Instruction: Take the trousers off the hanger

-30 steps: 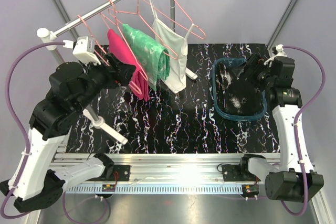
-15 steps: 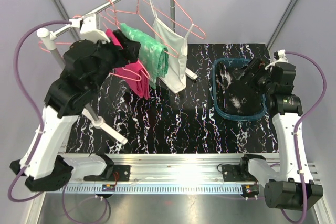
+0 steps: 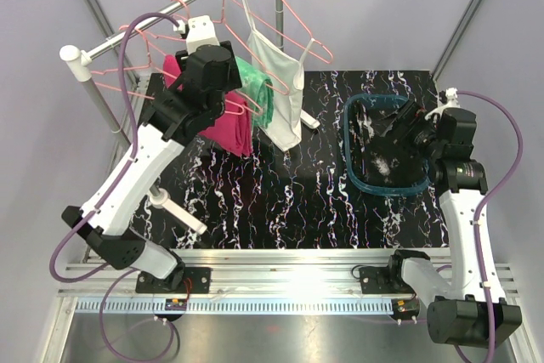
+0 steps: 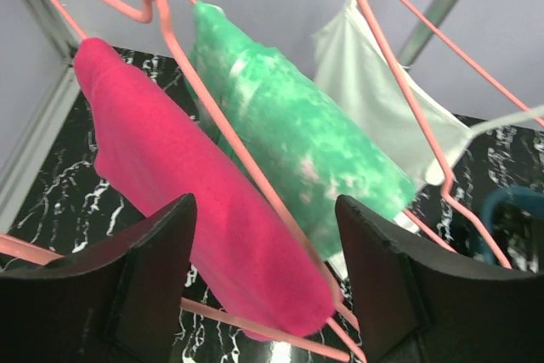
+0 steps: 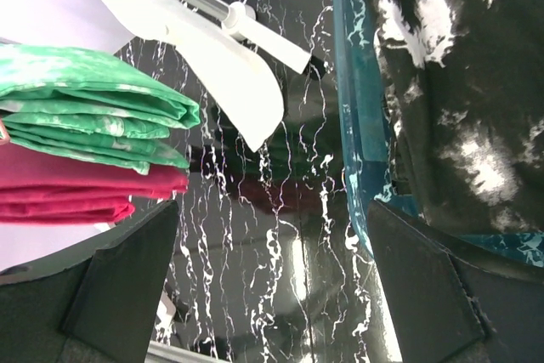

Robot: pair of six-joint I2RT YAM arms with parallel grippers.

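The magenta-pink trousers [image 3: 231, 129] [image 4: 195, 201] hang folded over a pink wire hanger [image 4: 246, 167], and the mottled green and white trousers [image 3: 257, 93] [image 4: 306, 133] hang just to their right. My left gripper [image 3: 223, 82] [image 4: 268, 286] is above them, open, its fingers either side of the pink trousers' near end without clamping it. The black speckled trousers [image 3: 387, 157] [image 5: 459, 99] lie in the teal basket [image 3: 355, 167]. High over the basket, my right gripper [image 3: 399, 121] [image 5: 276, 295] is open with nothing between its fingers.
A white tank top [image 3: 285, 91] [image 4: 374, 91] hangs on its own hanger, right of the green trousers. The metal rail [image 3: 144, 23] runs diagonally across the back left, with bare pink hangers [image 3: 127, 61] on it. A white stand foot [image 3: 174, 210] lies on the black marbled table.
My left arm has moved toward the back and slightly down, staying at the pink trousers, and its jaws have narrowed a little. The right arm has barely moved.
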